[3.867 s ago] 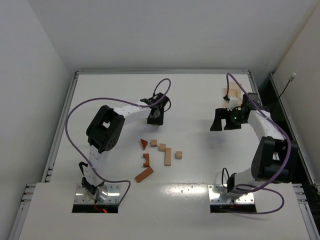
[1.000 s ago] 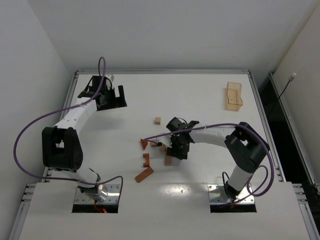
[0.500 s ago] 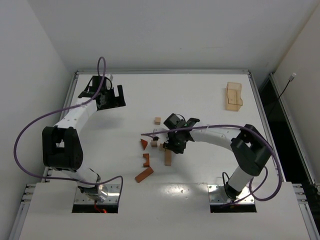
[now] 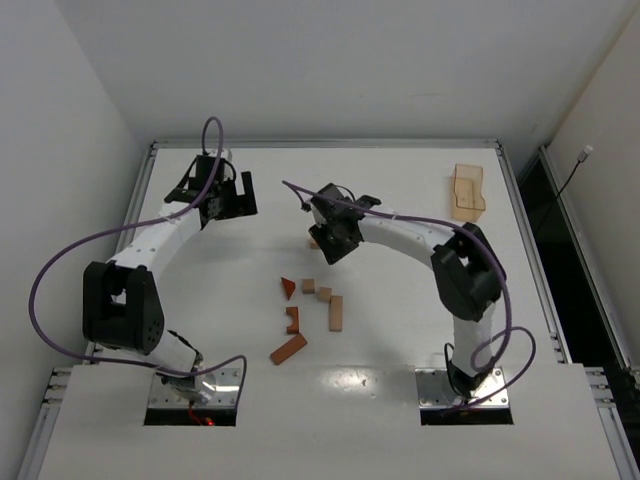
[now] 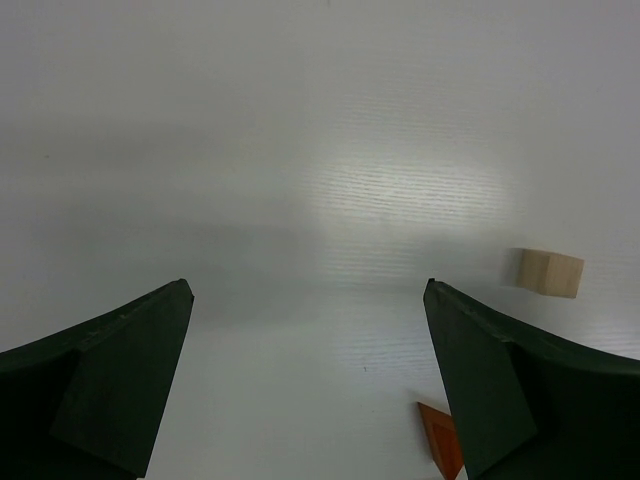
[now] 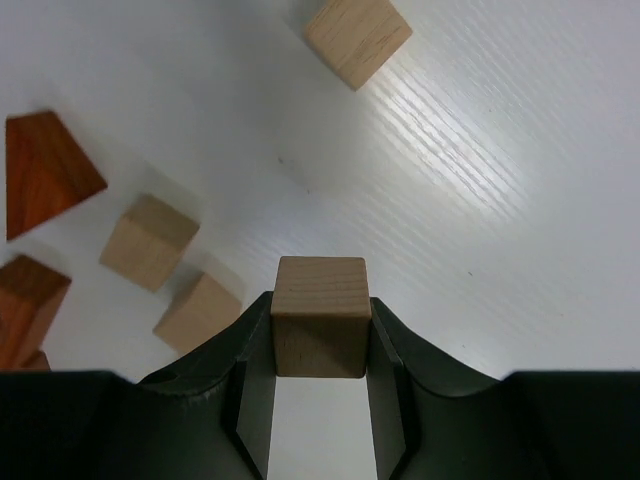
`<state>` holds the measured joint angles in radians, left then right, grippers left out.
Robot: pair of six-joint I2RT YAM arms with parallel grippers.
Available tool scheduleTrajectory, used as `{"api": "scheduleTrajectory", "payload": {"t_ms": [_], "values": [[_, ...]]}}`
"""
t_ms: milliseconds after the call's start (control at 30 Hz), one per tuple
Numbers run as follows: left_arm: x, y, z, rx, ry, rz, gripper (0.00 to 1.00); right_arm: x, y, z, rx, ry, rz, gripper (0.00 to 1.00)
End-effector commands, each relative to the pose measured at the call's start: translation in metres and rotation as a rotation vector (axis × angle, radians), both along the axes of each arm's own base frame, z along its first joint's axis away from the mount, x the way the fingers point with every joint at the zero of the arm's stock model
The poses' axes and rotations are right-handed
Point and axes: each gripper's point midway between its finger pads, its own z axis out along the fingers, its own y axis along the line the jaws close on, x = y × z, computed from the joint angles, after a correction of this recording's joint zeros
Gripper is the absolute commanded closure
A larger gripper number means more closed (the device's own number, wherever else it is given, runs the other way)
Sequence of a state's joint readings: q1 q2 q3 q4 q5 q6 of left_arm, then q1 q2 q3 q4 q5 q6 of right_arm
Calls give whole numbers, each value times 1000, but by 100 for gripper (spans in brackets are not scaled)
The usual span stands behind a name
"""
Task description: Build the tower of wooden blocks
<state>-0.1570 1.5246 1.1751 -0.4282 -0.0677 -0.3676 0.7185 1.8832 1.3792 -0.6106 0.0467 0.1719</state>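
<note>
My right gripper [image 6: 320, 400] is shut on a light tan cube [image 6: 321, 315] and holds it above the table. Just ahead of it lies a lone tan cube [image 6: 357, 38], which the top view shows at the gripper's left edge [image 4: 314, 242]. The other wood blocks lie nearer the bases: a red triangle [image 4: 288, 288], two tan cubes [image 4: 308, 286], a tan bar [image 4: 336, 313], a red notched piece [image 4: 293, 320] and a red bar [image 4: 288, 349]. My left gripper [image 4: 225, 195] hangs open over bare table at the far left. There is no wood block tower.
A flat light-tan tray [image 4: 466, 192] lies at the far right of the table. The left wrist view shows the lone tan cube [image 5: 550, 272] and the red triangle [image 5: 440, 438] off to the right of its fingers. Purple cables arc over both arms.
My right gripper shut on a tan cube in the cluster, lifted it and carried it away from the bases to beside the lone cube. The left arm rose and moved to the far left.
</note>
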Motion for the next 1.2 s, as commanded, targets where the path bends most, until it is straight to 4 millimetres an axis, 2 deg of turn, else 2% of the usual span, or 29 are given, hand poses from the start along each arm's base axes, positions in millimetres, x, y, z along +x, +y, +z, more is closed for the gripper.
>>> {"api": "scheduleTrajectory", "payload": {"t_ms": [0, 233, 333, 433, 667, 733, 767, 900, 1000, 1167], "values": [[10, -2, 25, 1, -84, 13, 0, 14, 7, -5, -2, 64, -200, 100], [11, -1, 16, 11, -64, 19, 0, 42, -2, -6, 69, 145, -416, 100], [12, -1, 12, 13, -52, 19, 0, 52, -6, -5, 104, 142, -462, 100], [15, -2, 7, 15, -42, 19, 0, 60, -8, -14, 130, 169, -473, 100], [21, -6, 2, 10, -20, -5, 0, 63, -4, -38, 151, 230, -452, 100], [22, -8, 5, 2, -28, -12, 0, 66, 0, -38, 162, 233, -447, 100], [23, -8, 1, 4, -18, -12, 0, 67, 1, -43, 160, 236, -447, 100], [25, -9, 0, 4, -16, -12, 0, 73, 5, -45, 167, 234, -456, 100], [26, -9, -3, 6, -7, -12, 0, 71, 4, -55, 155, 252, -468, 100], [24, -8, -5, 7, 2, -12, 0, 72, 1, -59, 139, 247, -485, 100]]}}
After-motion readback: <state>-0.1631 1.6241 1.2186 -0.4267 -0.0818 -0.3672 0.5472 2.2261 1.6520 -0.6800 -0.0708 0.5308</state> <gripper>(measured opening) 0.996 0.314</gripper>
